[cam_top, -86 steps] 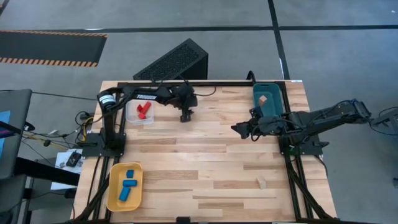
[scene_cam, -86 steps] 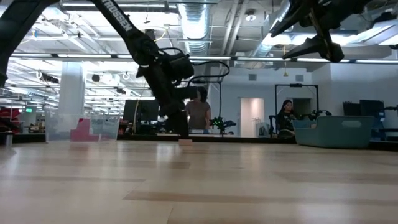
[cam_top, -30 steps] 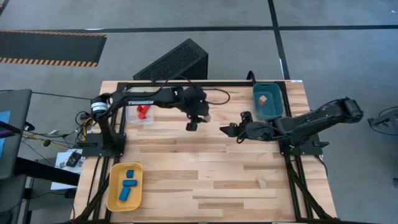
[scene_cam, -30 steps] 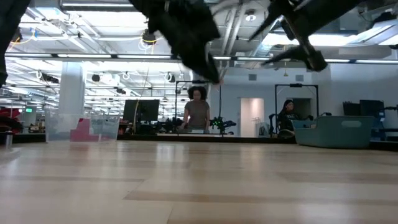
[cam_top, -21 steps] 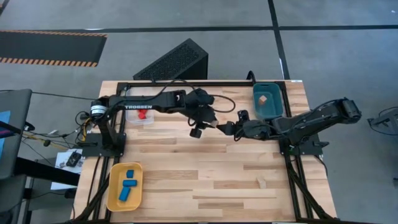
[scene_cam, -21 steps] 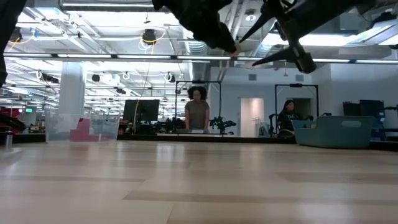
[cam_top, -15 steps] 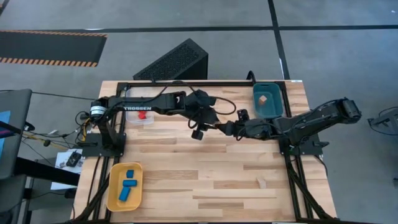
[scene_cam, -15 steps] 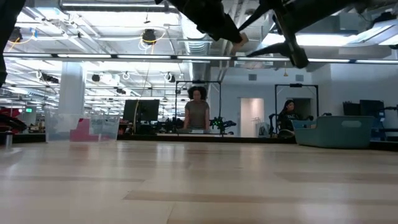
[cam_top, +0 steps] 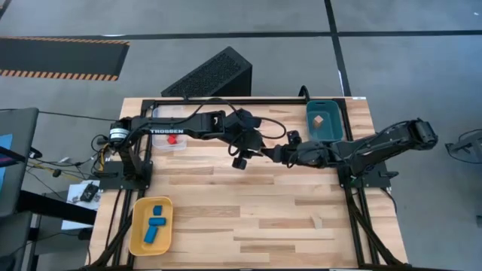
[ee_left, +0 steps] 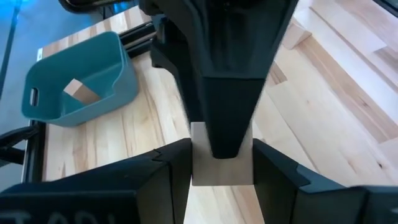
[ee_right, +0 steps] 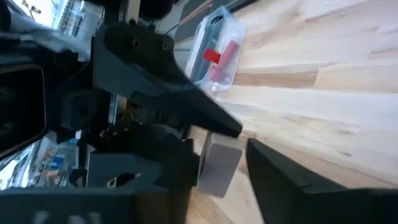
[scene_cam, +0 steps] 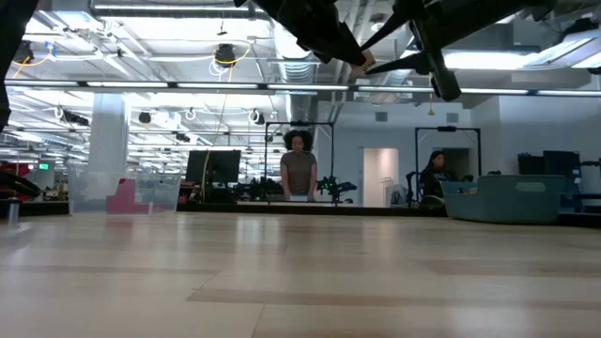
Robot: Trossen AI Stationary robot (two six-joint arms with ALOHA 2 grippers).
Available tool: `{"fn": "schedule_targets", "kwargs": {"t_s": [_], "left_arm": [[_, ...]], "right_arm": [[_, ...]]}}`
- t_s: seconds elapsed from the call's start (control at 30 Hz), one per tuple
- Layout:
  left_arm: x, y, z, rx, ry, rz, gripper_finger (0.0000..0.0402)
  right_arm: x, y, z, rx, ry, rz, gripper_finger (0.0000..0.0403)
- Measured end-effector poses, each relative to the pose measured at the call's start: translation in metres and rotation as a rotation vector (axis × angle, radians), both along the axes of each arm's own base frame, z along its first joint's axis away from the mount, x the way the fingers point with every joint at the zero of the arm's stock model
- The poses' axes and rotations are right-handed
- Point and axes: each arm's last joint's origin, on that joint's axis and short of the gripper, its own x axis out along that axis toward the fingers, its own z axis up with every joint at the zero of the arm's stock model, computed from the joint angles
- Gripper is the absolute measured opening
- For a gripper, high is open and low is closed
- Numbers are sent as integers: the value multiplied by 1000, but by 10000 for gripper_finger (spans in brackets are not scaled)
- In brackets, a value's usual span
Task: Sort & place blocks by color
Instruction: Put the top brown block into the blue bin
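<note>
Blocks sorted: blue blocks point(cam_top: 154, 221) lie in the yellow tray point(cam_top: 136, 235) at the near left corner; red blocks point(cam_top: 172, 137) lie in the clear tray point(cam_top: 160, 143) by my left arm's base; one pale block in the tray point(cam_top: 319, 120) sits in the teal tray point(cam_top: 314, 134) at the far right.
Block in hand: a pale wooden block point(ee_left: 221, 167) is up in the air over the middle of the table, between my two arms, which meet there tip to tip.
Left gripper point(cam_top: 254, 153): my jaws are clamped on this block, one finger on each side face, as the left wrist view shows.
Right gripper point(cam_top: 276, 154): my jaws are apart and straddle the same block point(ee_right: 219, 165) from the other end; one finger lies against it, and a sliver of gap shows at the other, so I judge the grip not yet made.
Step in hand: a handover from left to right, by my reading, so that the block can go to the teal tray on the right side.
Left to do: finish the pass and drop this block in with its pale fellow; then one loose pale block point(cam_top: 316, 220) on the near right of the table point(cam_top: 248, 203), well apart from every tray.
Progress: most of the way through, I judge.
</note>
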Motion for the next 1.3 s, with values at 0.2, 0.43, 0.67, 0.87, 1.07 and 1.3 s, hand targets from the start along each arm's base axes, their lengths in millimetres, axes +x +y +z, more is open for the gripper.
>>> {"fn": "schedule_targets", "kwargs": {"t_s": [0.2, 0.43, 0.67, 0.87, 1.07, 1.3], "left_arm": [[1, 1, 1, -16, -13, 33, 124], [3, 2, 2, -47, -29, 105, 162], [-1, 7, -1, -24, 25, 248, 238], [-7, 17, -6, -56, 85, 402, 270], [-12, 26, -10, -135, 138, 508, 272], [-16, 26, -13, -202, 181, 577, 272]], "right_arm": [[1, -9, 0, 22, -4, 10, 86], [-2, -16, -1, 3, 40, -15, 67], [-32, -22, -5, -16, 225, -176, 67], [-77, -39, -10, 2, 462, -336, 67], [-96, -64, -18, 6, 690, -339, 67], [-100, -94, -34, -15, 922, -347, 66]]}}
